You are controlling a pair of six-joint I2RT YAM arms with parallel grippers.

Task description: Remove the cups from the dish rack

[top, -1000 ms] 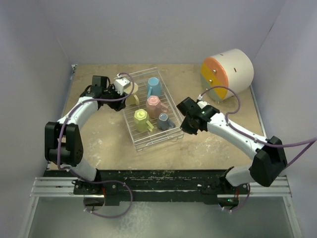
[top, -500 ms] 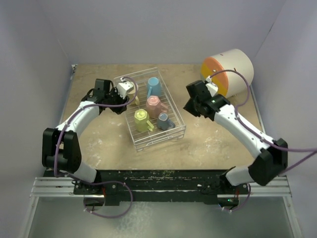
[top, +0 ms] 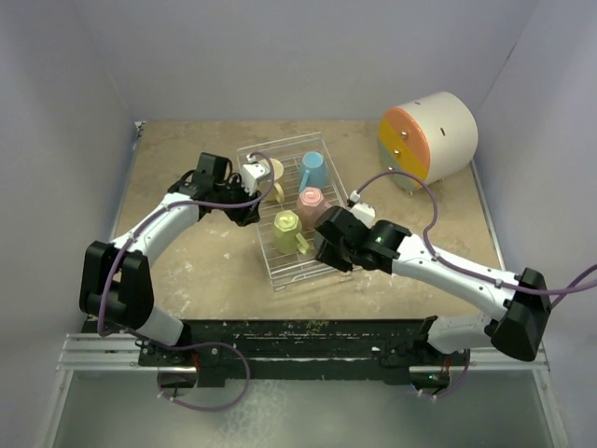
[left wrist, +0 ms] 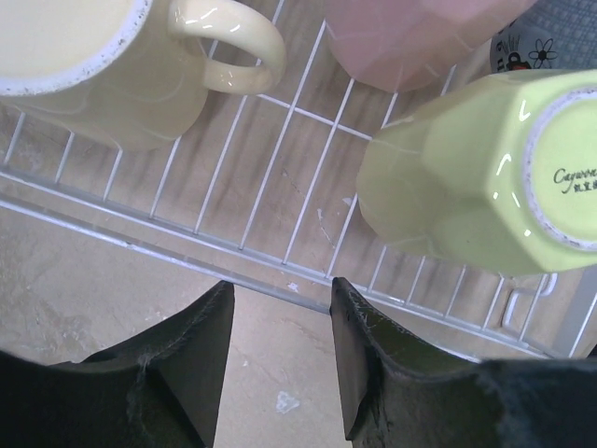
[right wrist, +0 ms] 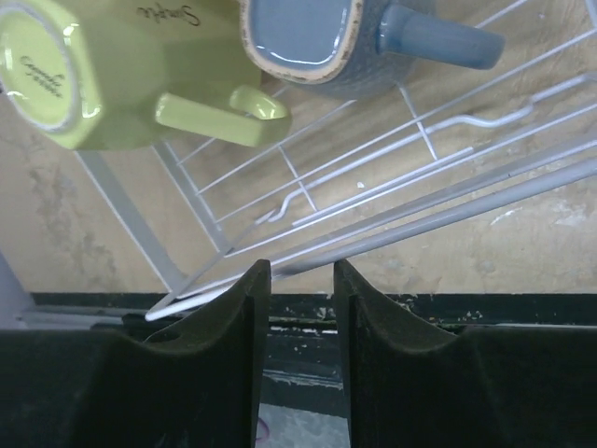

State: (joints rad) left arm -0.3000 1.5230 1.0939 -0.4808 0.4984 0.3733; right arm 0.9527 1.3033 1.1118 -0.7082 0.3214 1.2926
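Jaws are parted and empty on the left gripper (left wrist: 283, 294), beside the dish rack (top: 282, 267), and the right gripper (right wrist: 301, 275), at its near corner. The cups (top: 311, 200) inside are judged light, glazed, breakable; handles should be pinched.

Top cam sits high up behind the arm bases, looking down and forward. It's far enough back to fit the whole tabletop (top: 201, 271), both arms and the dish rack (top: 278, 261). Left wrist cam sits right behind the left hand (left wrist: 282, 291), super close, staring down over the rack's side rim at the cream-yellow mug (left wrist: 84, 75) and lime green mug (left wrist: 466, 177). Right wrist cam does the same past the right hand (right wrist: 298, 273), aimed at a rack corner and the grey-blue mug (right wrist: 308, 37). The lime green mug shows in all three.
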